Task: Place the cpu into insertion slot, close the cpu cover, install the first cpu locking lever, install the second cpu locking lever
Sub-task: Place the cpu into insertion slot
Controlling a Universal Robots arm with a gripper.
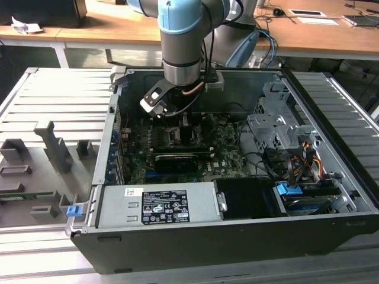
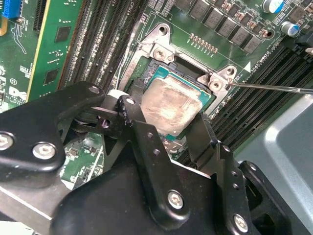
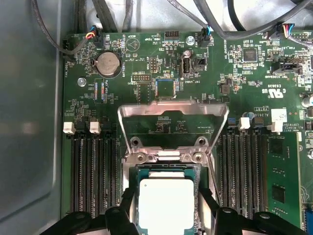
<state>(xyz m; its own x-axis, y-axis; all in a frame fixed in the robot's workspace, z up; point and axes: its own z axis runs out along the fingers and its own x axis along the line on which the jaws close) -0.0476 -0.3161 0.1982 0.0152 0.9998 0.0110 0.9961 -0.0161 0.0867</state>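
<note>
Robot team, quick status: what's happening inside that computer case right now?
Hand open around small square silver-topped chip, at square black socket. Thin silver cover frame standing open. Nothing seen blocking.

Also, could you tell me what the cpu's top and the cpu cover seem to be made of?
The top of the cpu looks like matte silver-grey metal, with a dull, smeared sheen. The cpu cover, raised open, looks like thin bright sheet metal: its frame glints and reflects light.
</note>
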